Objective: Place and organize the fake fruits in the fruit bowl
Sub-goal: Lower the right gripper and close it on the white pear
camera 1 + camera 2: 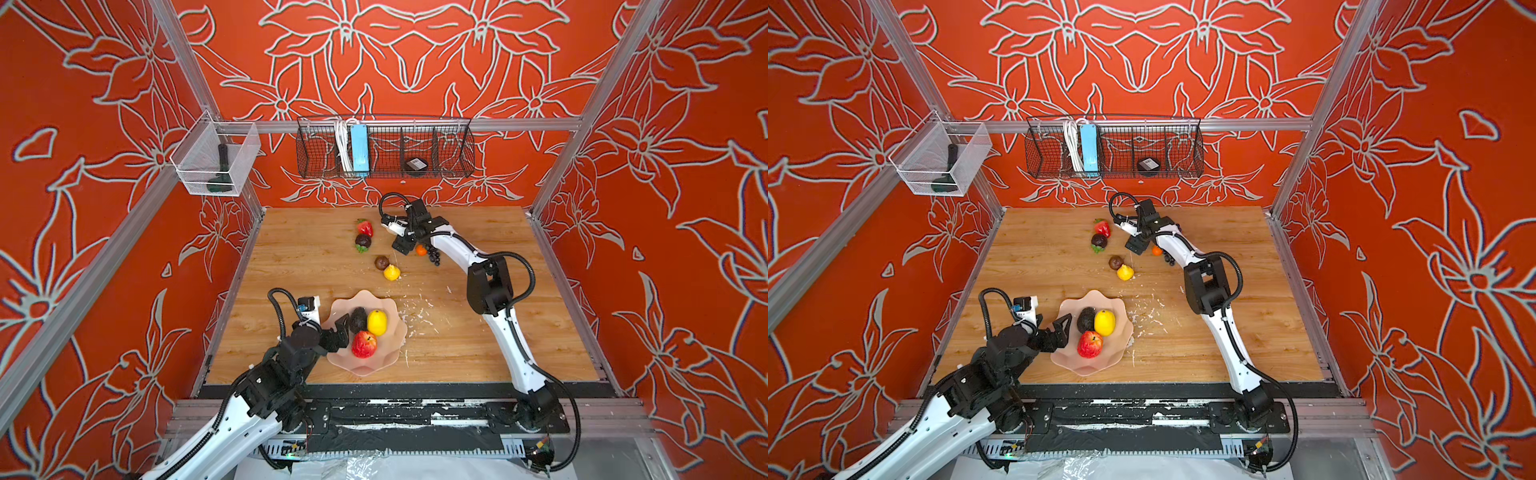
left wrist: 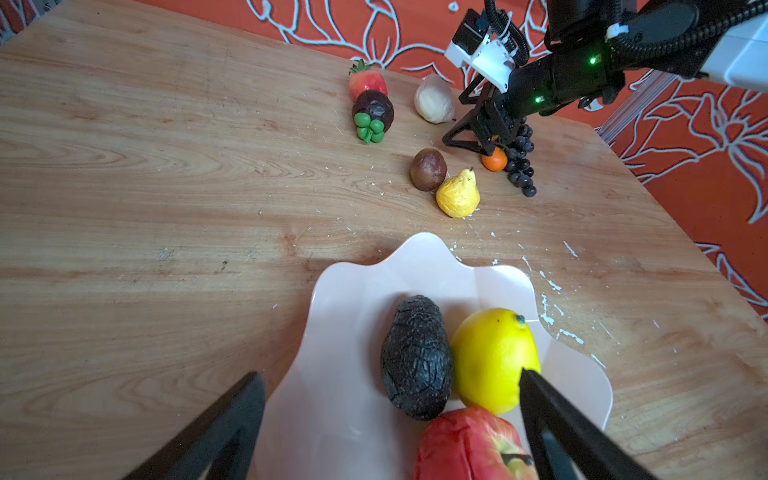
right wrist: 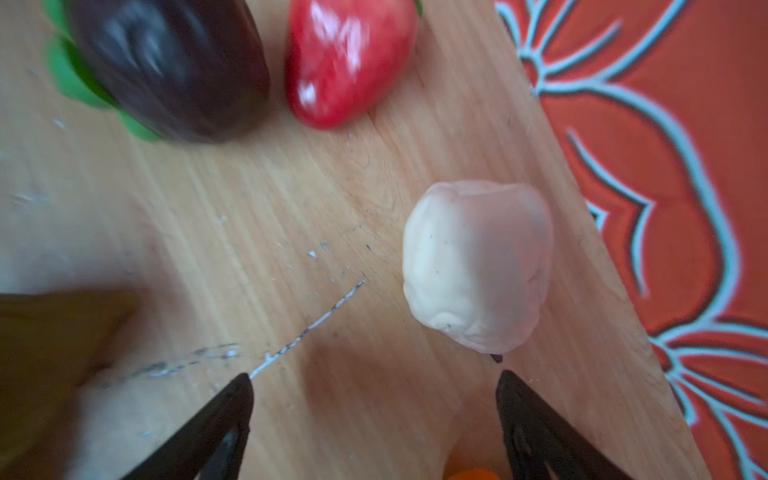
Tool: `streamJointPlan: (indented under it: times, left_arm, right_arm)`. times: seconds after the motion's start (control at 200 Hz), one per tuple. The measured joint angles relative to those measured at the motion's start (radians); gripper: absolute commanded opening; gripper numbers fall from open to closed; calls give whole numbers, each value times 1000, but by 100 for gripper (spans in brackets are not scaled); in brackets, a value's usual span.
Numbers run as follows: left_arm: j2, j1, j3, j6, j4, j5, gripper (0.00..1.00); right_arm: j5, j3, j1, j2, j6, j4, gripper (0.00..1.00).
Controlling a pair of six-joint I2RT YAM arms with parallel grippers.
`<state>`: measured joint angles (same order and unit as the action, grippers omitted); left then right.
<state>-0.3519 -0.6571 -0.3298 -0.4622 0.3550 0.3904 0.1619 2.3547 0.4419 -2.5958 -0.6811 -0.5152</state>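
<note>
My left gripper [image 2: 388,374] is hovering over the fruit bowl [image 2: 353,332], jaws spread and empty. The avocado [image 2: 415,357], lemon [image 2: 490,357] and apple [image 2: 465,444] are sitting bunched inside, probably to leave room for more. My right gripper [image 3: 374,376], jaws also spread and gripping nothing, is lining up on the beige fruit [image 3: 478,266] near the table's far edge. The strawberry [image 3: 349,62] and mangosteen [image 3: 166,62] are lying just beyond, while the orange [image 2: 494,160] and grape bunch [image 2: 521,166] are crowding my fingers, so I'm judging bump risk.
</note>
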Motion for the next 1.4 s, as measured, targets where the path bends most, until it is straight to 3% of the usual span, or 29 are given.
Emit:
streamJointPlan:
  times: [0.335,0.956,1.131,1.301,1.401]
  left_arm:
    - [-35,1,5,14,-23,1,95]
    - [-43,2,5,17,-36,9,95]
    - [-43,2,5,17,-36,11,96]
    - [-43,2,5,17,-36,16,96]
    - [-43,2,5,17,-36,18,96]
  right_arm:
    - [-26,142,-16,-111,-56,30,95]
    - [-31,272,-8,-234,-50,164,82]
    - [-38,281,-1,-245,-52,182,73]
    - [-49,281,4,-246,-55,183,55]
    - [-59,281,6,-246,-56,184,52]
